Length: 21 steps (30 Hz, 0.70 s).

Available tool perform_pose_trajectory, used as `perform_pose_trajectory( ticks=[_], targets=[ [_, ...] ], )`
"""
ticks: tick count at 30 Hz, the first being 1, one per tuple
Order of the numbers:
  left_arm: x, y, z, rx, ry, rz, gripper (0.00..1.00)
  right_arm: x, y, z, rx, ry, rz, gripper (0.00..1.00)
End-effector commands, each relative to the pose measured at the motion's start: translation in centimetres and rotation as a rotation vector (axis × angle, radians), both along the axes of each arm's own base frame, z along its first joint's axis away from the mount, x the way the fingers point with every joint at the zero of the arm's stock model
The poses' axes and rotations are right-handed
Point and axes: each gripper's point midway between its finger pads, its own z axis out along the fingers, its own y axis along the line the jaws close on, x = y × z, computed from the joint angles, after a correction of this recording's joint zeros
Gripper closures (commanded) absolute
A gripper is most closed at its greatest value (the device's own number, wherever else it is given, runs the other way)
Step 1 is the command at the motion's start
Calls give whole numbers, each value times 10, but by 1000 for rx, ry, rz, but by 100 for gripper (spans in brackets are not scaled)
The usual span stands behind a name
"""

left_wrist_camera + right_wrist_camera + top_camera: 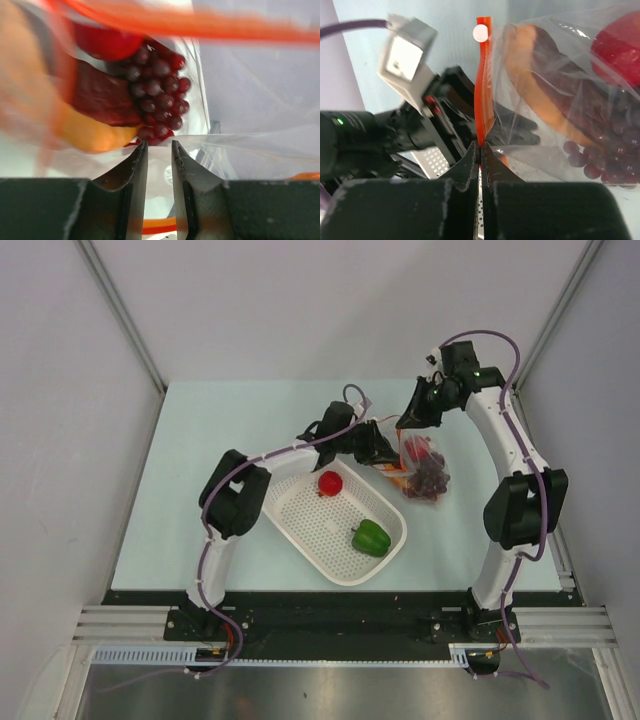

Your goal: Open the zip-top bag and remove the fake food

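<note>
From above, the zip-top bag (pixel 425 472) lies toward the table's (pixel 200 490) far right side, just beside the white basket (pixel 300 525), which holds a red round fruit (pixel 330 482) and a green pepper (pixel 371 538). The right wrist view shows the right gripper (pixel 480 147) clamped on the orange zipper strip (pixel 484 90) — a white dot (pixel 480 33) marks its end. The left wrist view shows the left gripper (pixel 159 145), jaws narrowly apart at the clear film — grape bunch (pixel 160 95) and orange piece (pixel 95 135) inside.
</note>
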Motion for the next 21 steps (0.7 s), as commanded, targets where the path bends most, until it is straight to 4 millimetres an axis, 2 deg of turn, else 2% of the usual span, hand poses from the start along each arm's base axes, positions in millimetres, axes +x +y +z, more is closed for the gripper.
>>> perform_pose_trajectory(
  ticks=[1,4,6,7,8,10,12,16,18,19,21],
  targets=[
    [7,4,29,-54,-44,9,71,-14,-4,13,10,-43,13,100],
    [6,-8,17,-69,-4,-6,71,-15,5,14,40,-48,15,100],
    [7,-19,23,-80,-26,-22,71,-12,11,16,51,-48,24,100],
    [7,-23,12,-68,-16,-26,70,-10,12,18,52,-53,25,100],
    [6,-31,17,-77,-30,-38,70,-5,14,20,52,-58,26,100],
    [2,-38,2,-65,8,-60,69,1,15,25,54,-66,22,100],
    [-3,-47,1,-69,14,-79,68,8,18,31,59,-73,25,100],
    [-9,-51,-10,-43,22,-84,64,20,22,39,57,-88,28,100],
    [-15,-49,-19,-8,33,-94,62,25,24,33,55,-66,32,100],
    [-17,-48,-20,1,30,-101,61,28,26,39,59,-82,35,100],
    [-24,-44,-21,24,14,-116,60,29,26,39,61,-75,40,100]
  ],
)
